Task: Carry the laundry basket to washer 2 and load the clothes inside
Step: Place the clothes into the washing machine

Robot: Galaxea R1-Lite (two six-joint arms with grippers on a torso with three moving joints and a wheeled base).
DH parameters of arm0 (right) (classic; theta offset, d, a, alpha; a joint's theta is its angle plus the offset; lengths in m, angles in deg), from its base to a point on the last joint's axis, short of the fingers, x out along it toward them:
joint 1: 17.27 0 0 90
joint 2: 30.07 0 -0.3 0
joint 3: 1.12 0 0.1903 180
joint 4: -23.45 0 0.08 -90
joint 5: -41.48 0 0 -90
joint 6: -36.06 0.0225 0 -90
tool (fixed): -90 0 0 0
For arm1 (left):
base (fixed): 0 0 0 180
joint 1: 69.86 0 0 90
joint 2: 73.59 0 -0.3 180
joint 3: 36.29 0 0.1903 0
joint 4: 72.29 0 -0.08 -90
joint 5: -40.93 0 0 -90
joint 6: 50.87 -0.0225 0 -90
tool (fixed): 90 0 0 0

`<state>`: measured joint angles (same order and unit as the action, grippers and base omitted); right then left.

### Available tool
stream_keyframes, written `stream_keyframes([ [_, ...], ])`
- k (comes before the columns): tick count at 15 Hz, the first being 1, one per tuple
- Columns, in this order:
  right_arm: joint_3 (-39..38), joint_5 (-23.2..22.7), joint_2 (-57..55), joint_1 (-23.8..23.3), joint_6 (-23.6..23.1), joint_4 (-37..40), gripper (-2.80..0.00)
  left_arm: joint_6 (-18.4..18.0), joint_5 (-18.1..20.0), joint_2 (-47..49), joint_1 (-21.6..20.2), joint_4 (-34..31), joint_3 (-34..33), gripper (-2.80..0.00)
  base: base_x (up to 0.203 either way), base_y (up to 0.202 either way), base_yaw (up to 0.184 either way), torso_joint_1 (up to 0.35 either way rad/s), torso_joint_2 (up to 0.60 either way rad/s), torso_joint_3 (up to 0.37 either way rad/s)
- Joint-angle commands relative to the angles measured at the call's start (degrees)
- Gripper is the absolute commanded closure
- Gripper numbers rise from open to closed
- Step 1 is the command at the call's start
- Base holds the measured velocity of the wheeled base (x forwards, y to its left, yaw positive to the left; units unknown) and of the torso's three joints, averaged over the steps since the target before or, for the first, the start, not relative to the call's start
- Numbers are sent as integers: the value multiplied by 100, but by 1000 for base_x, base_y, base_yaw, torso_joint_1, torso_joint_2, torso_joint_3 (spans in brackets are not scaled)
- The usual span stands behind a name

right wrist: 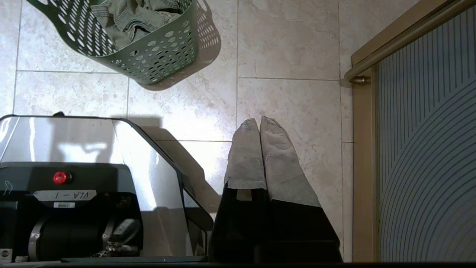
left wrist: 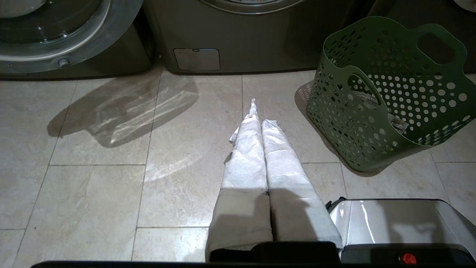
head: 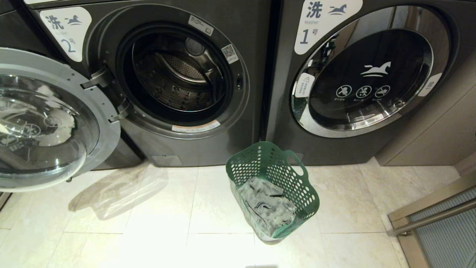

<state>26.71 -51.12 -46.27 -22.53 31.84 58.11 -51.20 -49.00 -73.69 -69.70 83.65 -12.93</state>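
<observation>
The green laundry basket (head: 273,190) is seen standing on the tiled floor (head: 148,216) just in front of the gap between washer 2 (head: 178,78) on the left and washer 1 (head: 368,74) on the right, with a grey-green bundle of clothes (head: 266,210) lying inside it. The door (head: 48,119) of washer 2 is swung open to the left and its drum is exposed — the door of washer 1 is shut. The left gripper (left wrist: 260,123) and the right gripper (right wrist: 259,124) are held low over the near floor, each with its cloth-wrapped fingers pressed together on nothing, well apart from the basket.
</observation>
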Motion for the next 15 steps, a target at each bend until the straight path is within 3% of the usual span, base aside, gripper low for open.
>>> stream_keyframes([
  [1,2,-3,3,-2,-8,5,0,-2,1,-8,2,-2,-9,0,0,0,0,0,0,0],
  [15,2,-3,3,-2,-26,5,0,-2,-7,-8,2,-2,-9,0,0,0,0,0,0,-15],
])
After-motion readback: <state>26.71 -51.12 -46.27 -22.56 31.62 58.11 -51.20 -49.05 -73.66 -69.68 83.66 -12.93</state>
